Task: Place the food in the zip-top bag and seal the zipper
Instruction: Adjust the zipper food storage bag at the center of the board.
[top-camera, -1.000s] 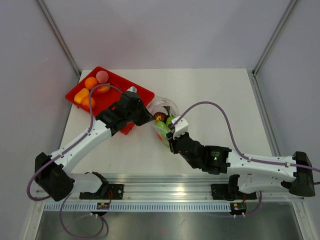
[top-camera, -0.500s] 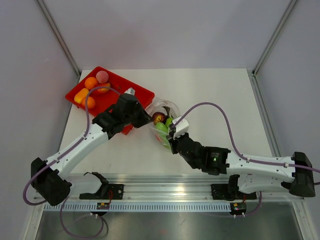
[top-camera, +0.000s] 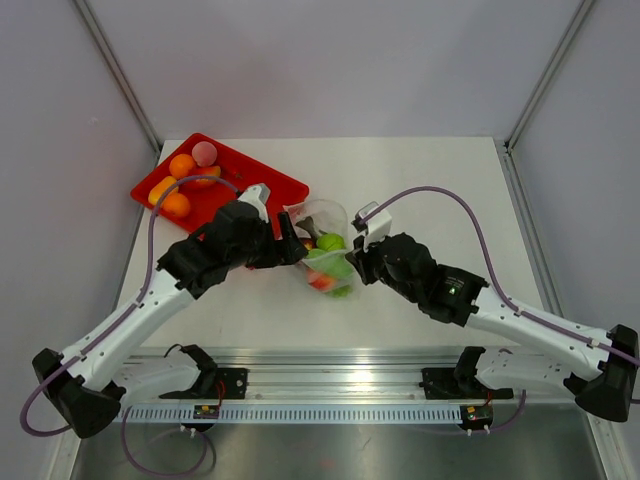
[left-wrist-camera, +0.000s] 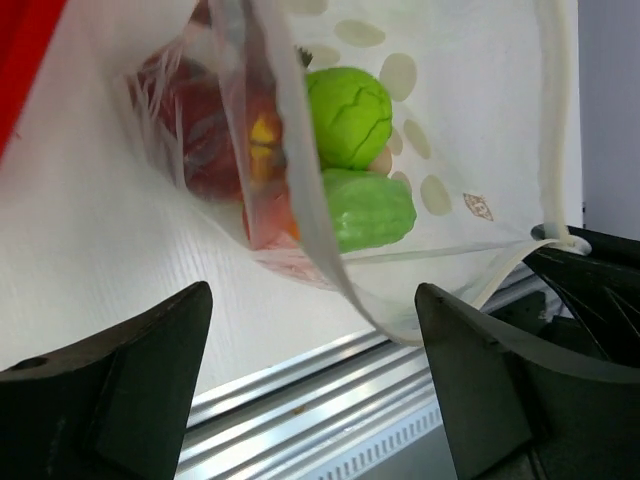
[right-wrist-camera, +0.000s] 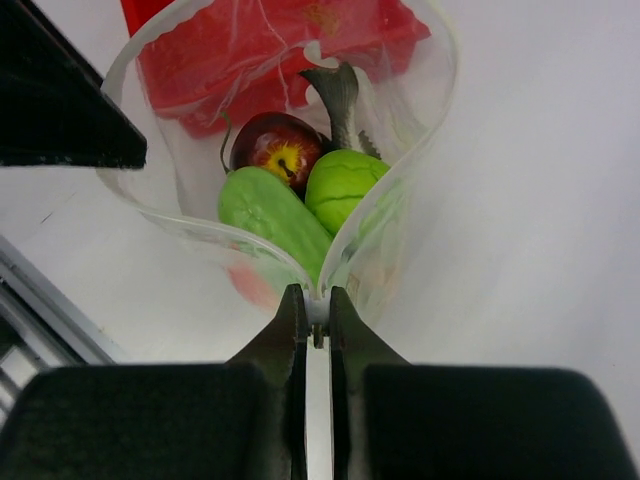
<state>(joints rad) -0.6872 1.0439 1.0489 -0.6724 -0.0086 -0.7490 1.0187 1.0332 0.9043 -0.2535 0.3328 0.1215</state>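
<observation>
Between right fingers (right-wrist-camera: 288, 328), zip-top bag (right-wrist-camera: 397, 222) rim

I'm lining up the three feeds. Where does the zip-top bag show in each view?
Top external: the zip-top bag sits mid-table, just right of the red tray.
Left wrist: the bag fills the upper middle and right, above the open left gripper.
Right wrist: the bag is at centre, its rim pinched by the right gripper.
Shared landmark: the green toys inside it.
</observation>
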